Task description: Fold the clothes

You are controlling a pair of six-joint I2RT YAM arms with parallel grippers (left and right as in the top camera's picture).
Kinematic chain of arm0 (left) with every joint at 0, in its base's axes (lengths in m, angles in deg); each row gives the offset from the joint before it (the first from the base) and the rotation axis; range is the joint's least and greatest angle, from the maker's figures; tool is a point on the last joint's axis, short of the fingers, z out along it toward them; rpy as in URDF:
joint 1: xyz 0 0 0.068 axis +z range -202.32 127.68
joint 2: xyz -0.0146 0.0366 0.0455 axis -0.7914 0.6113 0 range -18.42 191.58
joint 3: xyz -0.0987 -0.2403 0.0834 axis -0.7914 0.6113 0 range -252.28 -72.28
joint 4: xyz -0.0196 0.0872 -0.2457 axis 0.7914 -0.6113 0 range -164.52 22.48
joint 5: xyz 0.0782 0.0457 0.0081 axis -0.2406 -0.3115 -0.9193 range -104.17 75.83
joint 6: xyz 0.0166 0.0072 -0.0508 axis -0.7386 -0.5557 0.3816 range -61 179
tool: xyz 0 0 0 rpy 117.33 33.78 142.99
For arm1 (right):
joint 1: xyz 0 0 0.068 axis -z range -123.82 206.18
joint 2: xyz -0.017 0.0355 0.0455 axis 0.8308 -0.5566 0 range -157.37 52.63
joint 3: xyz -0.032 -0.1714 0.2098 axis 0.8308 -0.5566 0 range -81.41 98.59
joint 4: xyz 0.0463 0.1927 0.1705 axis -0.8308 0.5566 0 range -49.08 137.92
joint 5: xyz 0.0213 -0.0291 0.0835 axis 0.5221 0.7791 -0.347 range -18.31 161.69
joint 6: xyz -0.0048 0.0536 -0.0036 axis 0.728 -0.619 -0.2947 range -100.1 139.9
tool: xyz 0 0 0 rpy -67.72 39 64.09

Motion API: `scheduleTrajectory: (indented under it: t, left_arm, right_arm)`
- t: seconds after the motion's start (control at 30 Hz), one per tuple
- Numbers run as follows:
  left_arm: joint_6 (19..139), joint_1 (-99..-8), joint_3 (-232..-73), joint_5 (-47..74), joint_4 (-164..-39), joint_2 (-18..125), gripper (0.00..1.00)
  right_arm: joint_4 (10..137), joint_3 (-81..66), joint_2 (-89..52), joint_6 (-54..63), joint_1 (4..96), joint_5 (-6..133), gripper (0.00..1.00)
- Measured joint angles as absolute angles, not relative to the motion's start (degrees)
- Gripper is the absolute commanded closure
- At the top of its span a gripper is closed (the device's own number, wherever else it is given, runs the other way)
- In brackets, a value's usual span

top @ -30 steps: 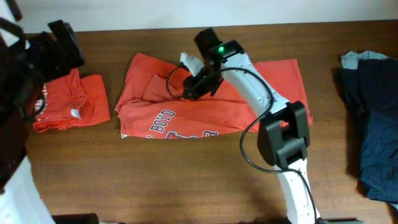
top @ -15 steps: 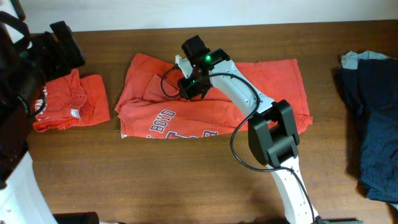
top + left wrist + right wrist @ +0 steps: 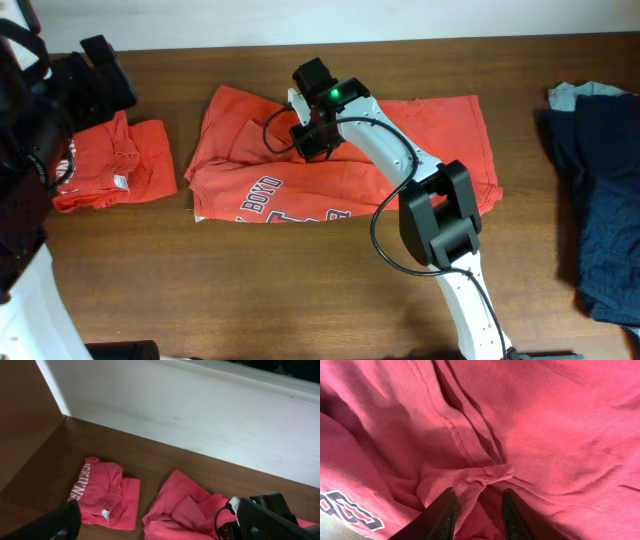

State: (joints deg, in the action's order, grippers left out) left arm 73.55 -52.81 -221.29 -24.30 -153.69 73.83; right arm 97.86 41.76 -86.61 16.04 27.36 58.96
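Note:
A red-orange T-shirt point(image 3: 430, 140) lies spread across the middle of the table, its left part creased and doubled over, white lettering point(image 3: 258, 192) along the front hem. My right gripper point(image 3: 308, 140) is pressed down on its upper left part. In the right wrist view the two dark fingers straddle a raised ridge of the cloth point(image 3: 485, 476); the right gripper point(image 3: 478, 491) is still a little open, with a shadowed gap beside one finger. A second red-orange T-shirt point(image 3: 110, 165) lies folded at the left. My left gripper point(image 3: 100, 62) hangs high above it, wide open and empty.
A heap of dark blue clothes point(image 3: 600, 200) lies at the table's right edge. A white wall point(image 3: 200, 420) runs along the back edge. Bare brown tabletop point(image 3: 300, 290) fills the front. The right arm's base point(image 3: 526, 358) stands at the front, right of centre.
My right gripper has settled down onto the spread T-shirt. Its fingers have narrowed around a ridge of cloth. The left arm has stayed still.

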Motion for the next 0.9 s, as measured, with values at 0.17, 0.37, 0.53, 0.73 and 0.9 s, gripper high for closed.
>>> scheduleTrajectory:
  t: [0.17, 0.37, 0.53, 0.73, 0.9]
  left_arm:
    - [73.6, -52.8, -221.3, -24.3, -154.1, 73.8, 0.01]
    - [73.6, -52.8, -221.3, -24.3, -154.5, 73.8, 0.01]
    - [73.6, -52.8, -221.3, -24.3, -154.5, 73.8, 0.01]
    - [73.6, -52.8, -221.3, -24.3, -154.6, 73.8, 0.01]
    - [73.5, -52.8, -221.3, -24.3, -154.7, 73.8, 0.01]
  right_arm:
    - [97.9, 41.8, -86.6, 16.0, 27.2, 57.3, 0.68]
    - [97.9, 41.8, -88.9, 15.6, 25.7, 57.0, 0.94]
    - [98.1, 41.7, -89.6, 15.8, 25.5, 56.6, 0.96]
    - [106.6, 48.9, -89.6, 16.2, 26.2, 54.8, 0.96]
    - [119.0, 62.2, -89.4, 19.3, 25.9, 52.3, 0.96]
